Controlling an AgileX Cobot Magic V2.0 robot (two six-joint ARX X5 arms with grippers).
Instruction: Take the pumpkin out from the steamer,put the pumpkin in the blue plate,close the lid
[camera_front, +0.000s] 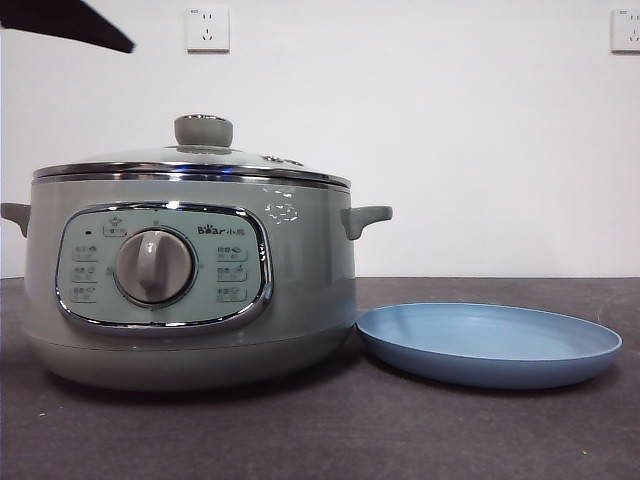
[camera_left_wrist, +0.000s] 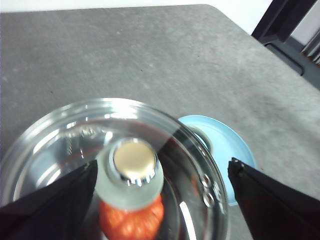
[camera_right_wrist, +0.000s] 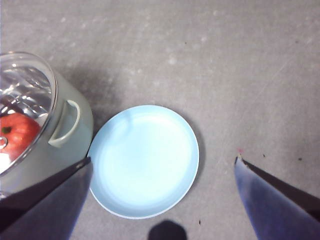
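The steamer (camera_front: 190, 290) stands on the left of the table with the glass lid (camera_front: 190, 160) shut on it, its pale-green knob (camera_front: 203, 130) upright. The pumpkin (camera_left_wrist: 131, 222) lies inside and shows orange-red through the glass; it also shows in the right wrist view (camera_right_wrist: 17, 132). The blue plate (camera_front: 490, 345) sits empty just right of the steamer. My left gripper (camera_left_wrist: 162, 164) is open and hovers high above the lid knob (camera_left_wrist: 132, 172). My right gripper (camera_right_wrist: 162, 160) is open and hovers high above the plate (camera_right_wrist: 145, 160). A black arm tip (camera_front: 70, 22) shows at the front view's top left corner.
The dark grey tabletop (camera_front: 320, 430) runs in front of and beside the steamer. Its rounded far corner (camera_left_wrist: 212, 10) shows in the left wrist view, with a black frame (camera_left_wrist: 290, 35) beyond it. Two wall sockets (camera_front: 207, 28) are on the white back wall.
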